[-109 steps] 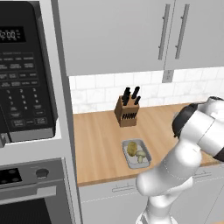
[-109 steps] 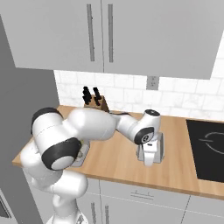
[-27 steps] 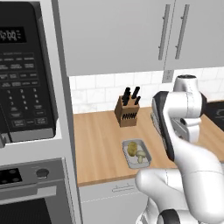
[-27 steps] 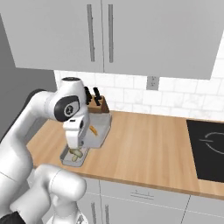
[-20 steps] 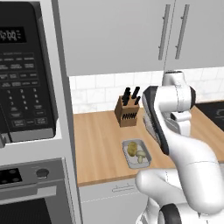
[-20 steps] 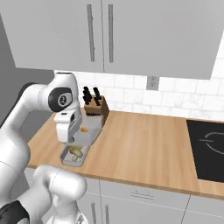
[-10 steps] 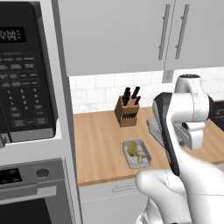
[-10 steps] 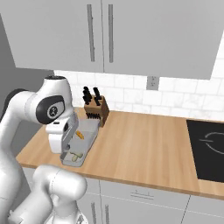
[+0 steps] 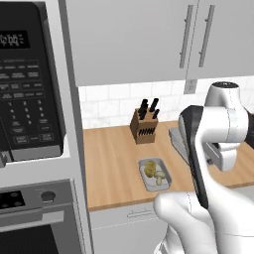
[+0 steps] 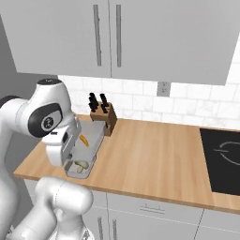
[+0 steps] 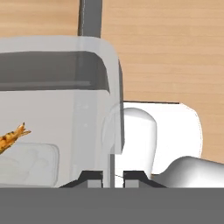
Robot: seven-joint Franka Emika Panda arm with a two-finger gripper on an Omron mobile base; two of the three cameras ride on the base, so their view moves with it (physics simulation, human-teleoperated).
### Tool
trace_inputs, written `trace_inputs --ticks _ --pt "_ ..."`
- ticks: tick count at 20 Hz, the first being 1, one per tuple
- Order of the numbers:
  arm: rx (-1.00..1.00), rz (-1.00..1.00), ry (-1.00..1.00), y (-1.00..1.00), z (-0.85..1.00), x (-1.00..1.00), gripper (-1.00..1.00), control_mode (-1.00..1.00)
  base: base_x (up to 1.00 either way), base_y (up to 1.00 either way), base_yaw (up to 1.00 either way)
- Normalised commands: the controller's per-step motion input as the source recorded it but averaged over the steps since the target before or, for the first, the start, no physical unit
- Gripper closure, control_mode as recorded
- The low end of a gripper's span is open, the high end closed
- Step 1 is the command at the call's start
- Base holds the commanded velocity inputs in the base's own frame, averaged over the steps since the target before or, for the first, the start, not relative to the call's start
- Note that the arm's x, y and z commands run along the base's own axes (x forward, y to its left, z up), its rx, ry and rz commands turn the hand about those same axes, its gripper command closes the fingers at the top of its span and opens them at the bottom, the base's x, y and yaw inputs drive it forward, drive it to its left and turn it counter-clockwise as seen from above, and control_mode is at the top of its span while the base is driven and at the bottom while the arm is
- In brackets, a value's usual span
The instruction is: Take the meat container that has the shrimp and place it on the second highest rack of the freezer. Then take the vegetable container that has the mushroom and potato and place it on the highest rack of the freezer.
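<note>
Left base view: the small shallow grey rectangular tray holding a yellow-brown potato and a pale mushroom (image 9: 156, 174) sits on the light wooden surface (image 9: 111, 168), at about 5 o'clock from the brown wooden knife block (image 9: 145, 126). It lies where it lay half a second ago. The white arm has swung slightly right, and a second grey tray, the meat container (image 9: 178, 141), shows at its left edge, at 3 o'clock from the block.

Right base view: the meat container (image 10: 90, 137) with its orange shrimp (image 10: 83, 139) hangs tilted above the vegetable tray (image 10: 80, 166), carried further left than before.

Hand view: the claw (image 11: 113, 177) is clenched on the meat container's translucent wall (image 11: 112, 109); the shrimp (image 11: 10, 135) lies at 9 o'clock inside.
</note>
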Motion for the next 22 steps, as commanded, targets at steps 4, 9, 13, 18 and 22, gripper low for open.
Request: trace_inputs --ticks 4,9,13,18,22 --pt "0.00 0.00 0.00 -0.04 0.01 0.00 1.00 -1.00 0.00 0.00 0.00" --pt "0.00 0.00 0.00 -0.01 0.00 0.00 1.00 -1.00 0.00 0.00 0.00" --pt "0.00 0.00 0.00 0.00 0.00 0.00 1.00 1.00 -0.05 0.00 0.03" --pt "0.00 0.00 0.00 0.00 0.00 0.00 1.00 1.00 -0.65 -0.25 0.29" --pt "0.00 0.00 0.00 0.00 0.00 0.00 1.00 1.00 -0.66 -0.05 0.46"
